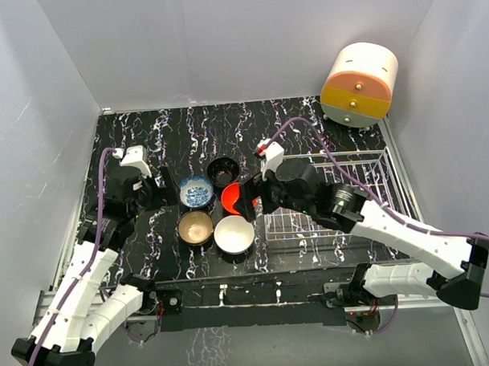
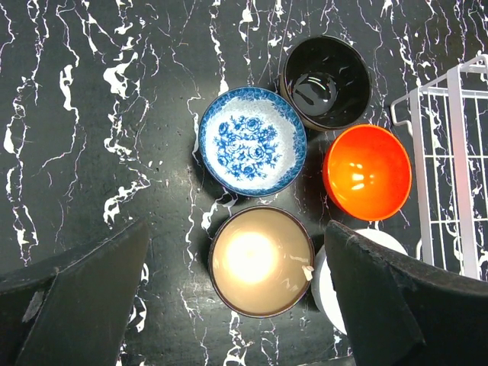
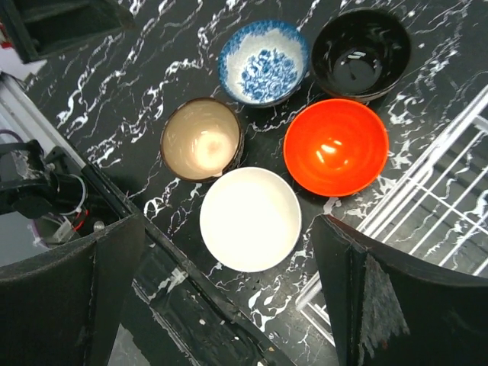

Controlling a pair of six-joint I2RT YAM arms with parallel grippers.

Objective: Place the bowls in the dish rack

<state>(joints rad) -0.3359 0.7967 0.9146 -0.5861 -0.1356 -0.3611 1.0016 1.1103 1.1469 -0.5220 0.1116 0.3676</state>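
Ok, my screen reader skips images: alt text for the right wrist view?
Five bowls sit on a dark table: white nearest, red-orange beside the dish rack, tan-gold, blue-and-white and black beyond. Right gripper hangs open above.

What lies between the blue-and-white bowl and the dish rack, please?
The red-orange bowl sits between the blue-and-white bowl and the dish rack, clearest in the left wrist view.

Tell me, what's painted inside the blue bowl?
The bowl has blue flowers on white; left wrist view.
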